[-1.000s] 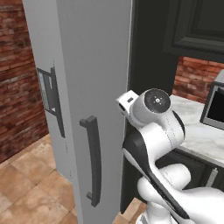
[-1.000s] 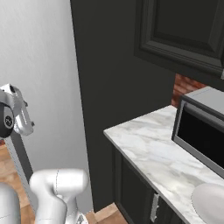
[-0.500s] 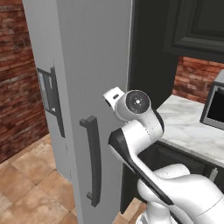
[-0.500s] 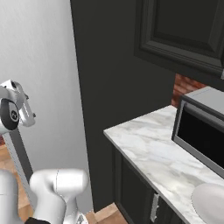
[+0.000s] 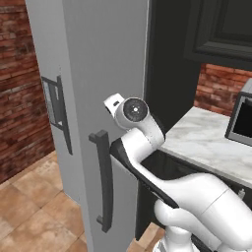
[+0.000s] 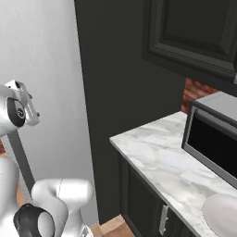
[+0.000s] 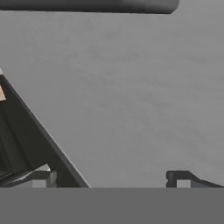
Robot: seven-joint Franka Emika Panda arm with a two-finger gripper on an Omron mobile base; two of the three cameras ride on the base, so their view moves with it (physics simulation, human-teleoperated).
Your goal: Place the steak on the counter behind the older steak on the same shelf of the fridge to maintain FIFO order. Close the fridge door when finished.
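Note:
The fridge door (image 5: 115, 64) is a plain silver-grey face with a dark bar handle (image 5: 103, 183). My hand (image 5: 116, 103) hovers close in front of this face, above and right of the handle; it is also at the left edge of the right base view (image 6: 18, 104). In the hand view the gripper (image 7: 111, 179) stands open with nothing between its fingertips (image 7: 178, 178), pointing at the bare grey door (image 7: 131, 96), with the dark handle (image 7: 87, 5) along the top edge. The counter (image 6: 157, 157) lies right of the fridge. The steak is out of view.
A dispenser recess (image 5: 51, 101) sits on the fridge face to the left. A tall dark panel (image 6: 115, 92) separates fridge and counter. A microwave (image 6: 215, 139) and a pale dish (image 6: 224, 215) stand on the counter, under dark upper cabinets (image 6: 194, 32). Tiled floor (image 5: 29, 211) lies lower left.
The arm has swung left, bringing the hand from beside the dark panel to in front of the fridge door near its handle. The jaws have stayed open.

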